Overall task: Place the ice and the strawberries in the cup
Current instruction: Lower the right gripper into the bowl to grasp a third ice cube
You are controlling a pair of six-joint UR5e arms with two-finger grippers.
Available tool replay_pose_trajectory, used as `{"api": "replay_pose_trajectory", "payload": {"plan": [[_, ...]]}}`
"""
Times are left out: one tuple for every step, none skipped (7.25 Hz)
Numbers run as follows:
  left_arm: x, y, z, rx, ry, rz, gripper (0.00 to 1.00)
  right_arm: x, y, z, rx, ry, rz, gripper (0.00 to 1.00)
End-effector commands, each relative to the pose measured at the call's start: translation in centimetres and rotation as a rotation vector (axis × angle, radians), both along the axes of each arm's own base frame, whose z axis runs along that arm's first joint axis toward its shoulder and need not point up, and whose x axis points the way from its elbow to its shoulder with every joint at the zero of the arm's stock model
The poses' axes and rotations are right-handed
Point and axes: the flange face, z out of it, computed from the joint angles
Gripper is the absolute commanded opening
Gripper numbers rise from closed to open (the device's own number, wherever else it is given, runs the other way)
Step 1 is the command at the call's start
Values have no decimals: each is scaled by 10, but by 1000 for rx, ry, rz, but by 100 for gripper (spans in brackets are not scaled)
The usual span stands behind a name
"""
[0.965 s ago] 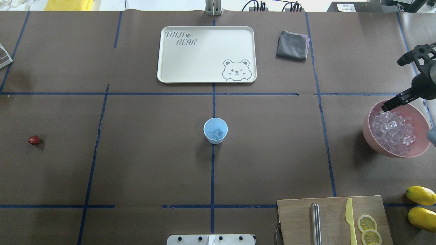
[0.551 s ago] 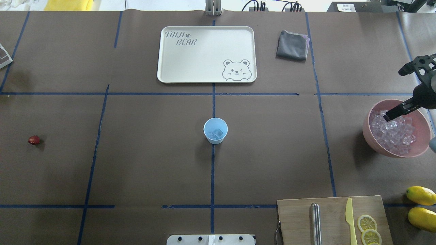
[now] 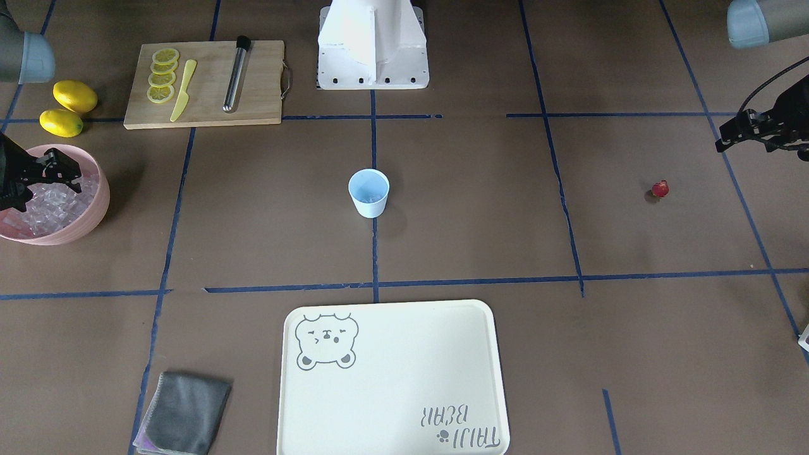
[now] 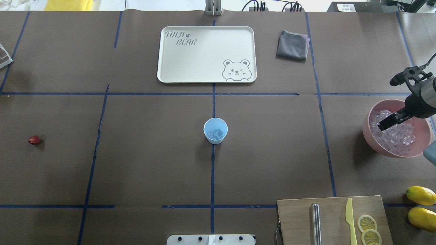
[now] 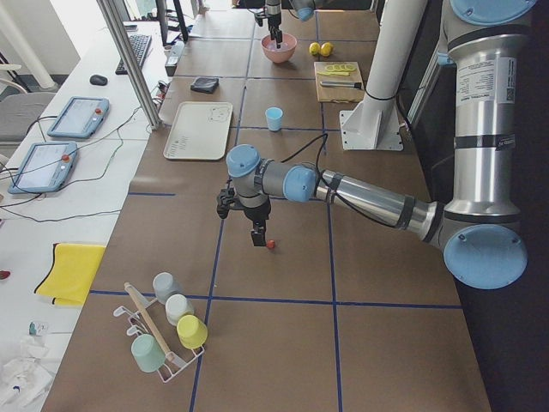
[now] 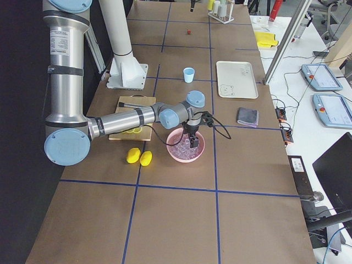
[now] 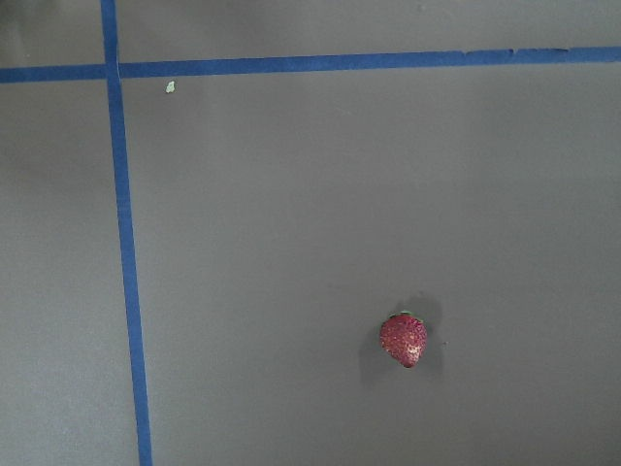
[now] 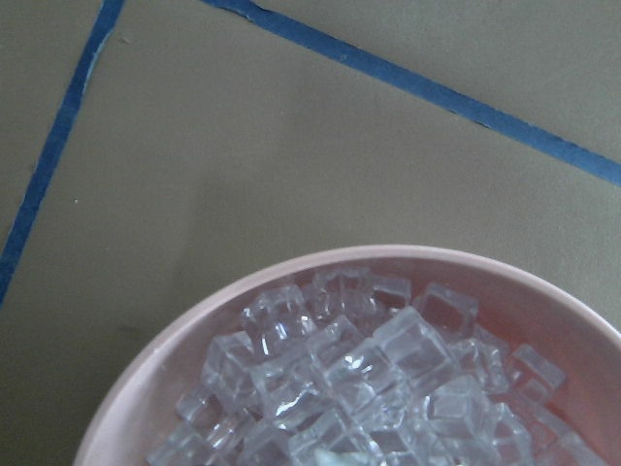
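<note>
The ice [image 4: 396, 136] lay heaped in a pink bowl [image 4: 366, 126] right beneath the right tool [image 4: 384, 125], whose tip pointed down over the cubes. The views did not settle whether it touched them. That tool was open. A few more clear cubes sat in the bottom of the light-blue cup [image 3: 368, 205], which stood upright on the surface, well apart from both tools and roughly between them.

The strawberry [image 4: 34, 140] lay alone on the brown surface near the left tool [image 5: 258, 239], which hung above it with its tip pointing down and nothing visibly in it. That tool was open too.

On the robot's side of the right tool, two lemons [image 4: 421, 195] lay side by side. Just past them sat a wooden board [image 4: 296, 217] with lemon slices, a yellow knife and a metal rod. Farther across the surface from the cup lay a cream tray [image 4: 204, 68] and a folded grey cloth [image 4: 292, 45].
</note>
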Motion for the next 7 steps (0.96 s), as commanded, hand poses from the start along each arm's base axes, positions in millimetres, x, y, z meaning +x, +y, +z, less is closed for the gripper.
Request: {"api": "replay_pose_trajectory", "payload": {"plan": [[1, 0, 0, 1, 1, 1, 100, 0, 3, 4, -9, 4, -2, 89], [0, 0, 0, 0, -1, 0, 100, 0, 3, 3, -9, 2, -3, 86], [0, 0, 0, 0, -1, 0, 100, 0, 3, 3, -9, 2, -3, 81], [0, 0, 0, 1, 1, 0, 100, 0, 3, 3, -9, 1, -3, 74], [0, 0, -1, 2, 1, 0, 100, 0, 3, 3, -9, 1, -3, 67], [0, 0, -1, 2, 1, 0, 100, 0, 3, 2, -8, 0, -3, 59], [0, 0, -2, 4, 2, 0, 100, 0, 3, 3, -9, 1, -3, 48]]}}
